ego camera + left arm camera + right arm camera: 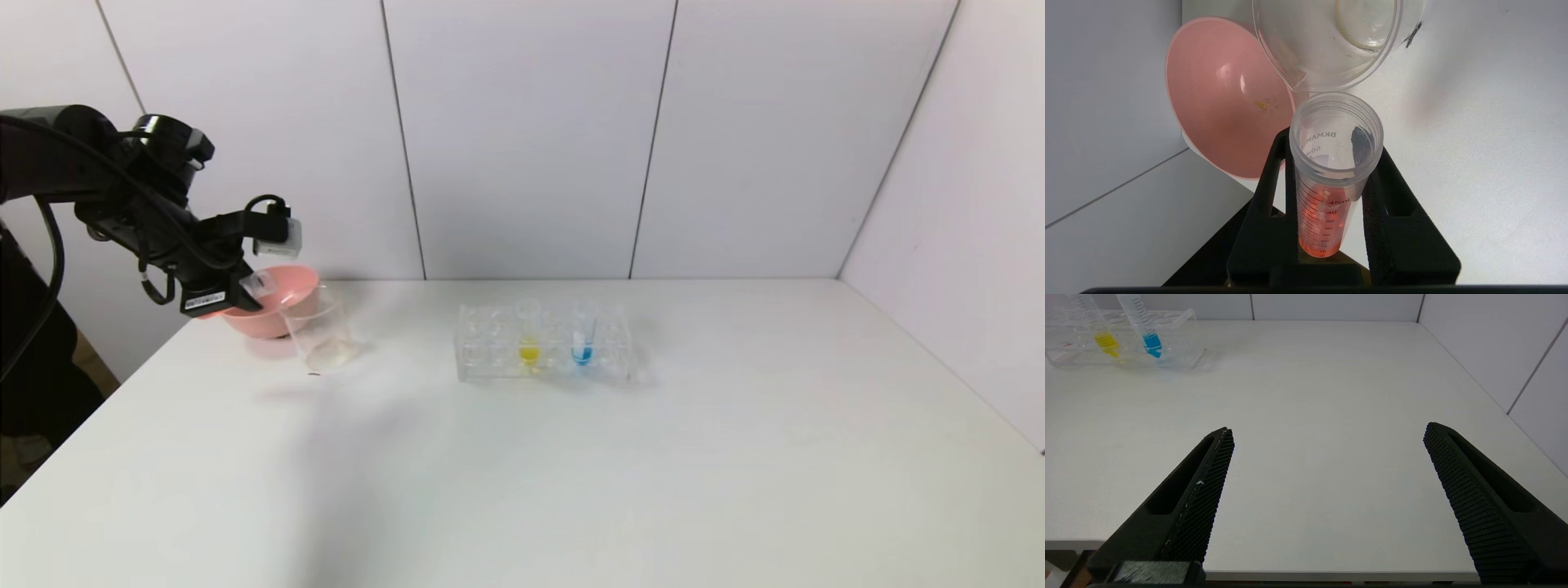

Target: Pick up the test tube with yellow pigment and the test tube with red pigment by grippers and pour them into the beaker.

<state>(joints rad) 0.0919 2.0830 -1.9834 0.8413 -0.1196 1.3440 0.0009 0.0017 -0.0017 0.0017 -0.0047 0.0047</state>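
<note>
Head view is showing me a wide white desk (571, 474), matte and plain, running back to pale grey wall panels (531, 139) split by thin dark seams, with a second panelled wall closing in on my right side. Soft shadows are lying on the surface near the far left corner.

My left fingers (1331, 171) are clamping tight on the test tube with red pigment (1327, 196), one black finger on each side of its graduated wall. I am holding it raised at the desk's far left, its open mouth turned toward the rim of the beaker (320, 331). Red-orange liquid is filling most of the tube. The beaker is standing on the desk just beside the pink bowl (273, 306), which is sitting nearer the wall; from my wrist the two rims are looking as if they overlap, and I cannot tell whether they are touching.

The test tube with yellow pigment (529, 335) is standing upright in the clear tube rack (545, 343) in the middle of the desk, well apart from the beaker. A blue-liquid tube (583, 336) is standing just beside it in the same rack.

My right fingers (1327, 498) are spread wide with nothing between them, hanging over the near edge of the desk on the right side, well apart from the rack.
</note>
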